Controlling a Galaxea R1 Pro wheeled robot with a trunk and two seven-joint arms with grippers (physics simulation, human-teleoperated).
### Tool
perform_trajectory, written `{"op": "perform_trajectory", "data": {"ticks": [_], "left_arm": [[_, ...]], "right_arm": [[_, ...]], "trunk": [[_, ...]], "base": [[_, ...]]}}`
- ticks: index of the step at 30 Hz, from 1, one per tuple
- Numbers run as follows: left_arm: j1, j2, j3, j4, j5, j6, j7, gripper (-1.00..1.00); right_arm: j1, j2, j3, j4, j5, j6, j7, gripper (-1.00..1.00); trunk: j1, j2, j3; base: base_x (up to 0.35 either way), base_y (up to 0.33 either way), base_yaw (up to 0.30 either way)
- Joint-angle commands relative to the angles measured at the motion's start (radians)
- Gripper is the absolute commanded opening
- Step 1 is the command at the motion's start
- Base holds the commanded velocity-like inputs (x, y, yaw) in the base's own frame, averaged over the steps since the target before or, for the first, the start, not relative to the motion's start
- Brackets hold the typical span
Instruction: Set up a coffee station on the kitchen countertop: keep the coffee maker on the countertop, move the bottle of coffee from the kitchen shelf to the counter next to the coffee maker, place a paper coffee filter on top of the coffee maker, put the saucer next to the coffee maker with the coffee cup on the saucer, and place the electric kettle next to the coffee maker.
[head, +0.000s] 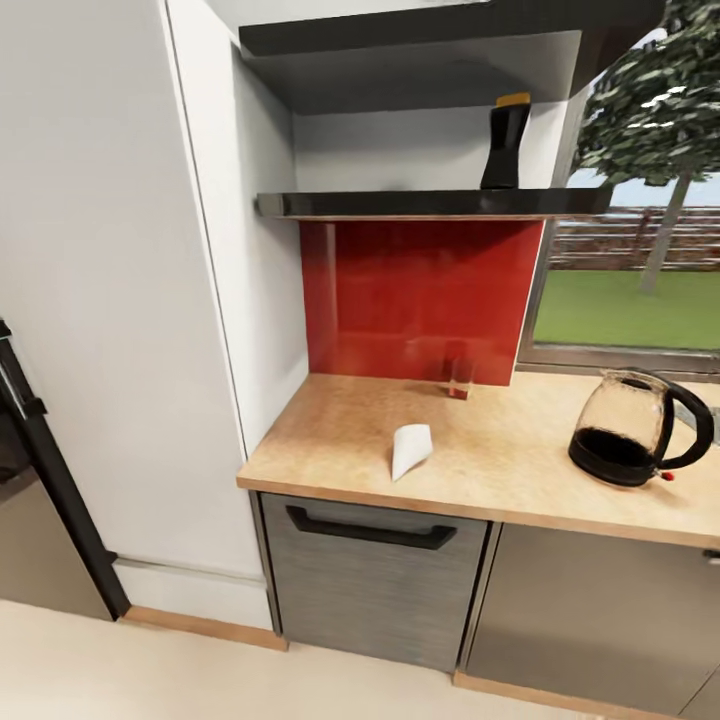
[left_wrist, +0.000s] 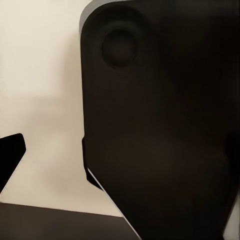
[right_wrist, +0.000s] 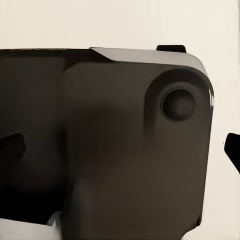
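Claw tips (left_wrist: 10, 155) frame dark robot housing (left_wrist: 165, 125); jaw gap unreadable.

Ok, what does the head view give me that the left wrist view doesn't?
Head view alone: the bottle of coffee upright on the kitchen shelf, the paper coffee filter lying on the kitchen countertop, the electric kettle at the right, and a clear glass by the red backsplash. Left wrist view alone: a dark robot body part close up against a pale surface. Shared: nothing I can match.
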Motion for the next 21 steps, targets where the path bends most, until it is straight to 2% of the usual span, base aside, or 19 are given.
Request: {"op": "perform_trajectory", "data": {"ticks": [1,21], "left_arm": [[0.0,0.0,0.0,0.0,0.001,0.0,0.001,1.0],[0.007,0.004,0.004,0.001,-0.001,0.0,0.002,1.0]], "right_arm": [[-0.001,0.0,-0.001,0.0,0.0,0.0,0.001,1.0],[-0.001,0.003,-0.001,-0.041,0.0,0.002,0.001,1.0]], "trunk": [[-0.004,0.007,0.002],[-0.081,0.147,0.065]], "base": [[0.0,0.0,-0.266],[0.0,0.0,-0.255]]}}
